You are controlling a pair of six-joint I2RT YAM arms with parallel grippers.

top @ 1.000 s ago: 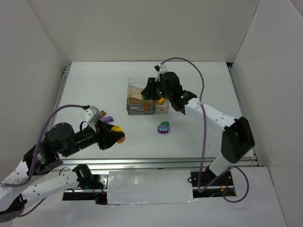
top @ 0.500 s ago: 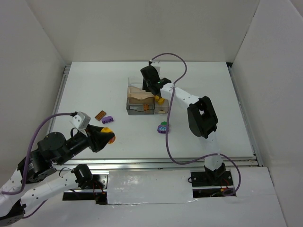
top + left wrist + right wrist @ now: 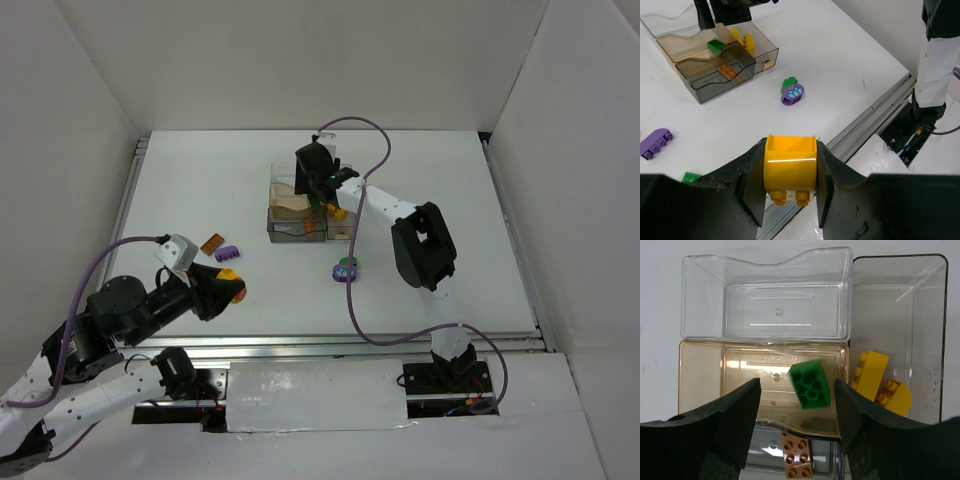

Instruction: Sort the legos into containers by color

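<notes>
My left gripper [image 3: 790, 172] is shut on a yellow lego [image 3: 790, 159], held above the table's near left part [image 3: 228, 285]. My right gripper [image 3: 796, 390] stands open over the containers [image 3: 300, 212], its fingers apart. A green lego [image 3: 811, 384] lies loose between them, over the tan bin [image 3: 700, 375], touching neither finger. Two yellow legos [image 3: 871, 375] lie in the grey bin [image 3: 900, 305] on the right, and an orange-brown one [image 3: 797, 456] in the near bin. The clear bin [image 3: 705, 295] holds nothing.
Loose on the table are a rounded purple piece with a green top [image 3: 346, 269], a purple brick [image 3: 227, 252], an orange brick [image 3: 212, 243] and a small green brick [image 3: 690, 176]. The right arm's elbow [image 3: 425, 245] hangs over the table's right half. A metal rail [image 3: 380, 343] edges the front.
My right gripper has opened and let go of the green lego over the tan bin. The left arm, still holding the yellow lego, has drawn slightly back toward the near left.
</notes>
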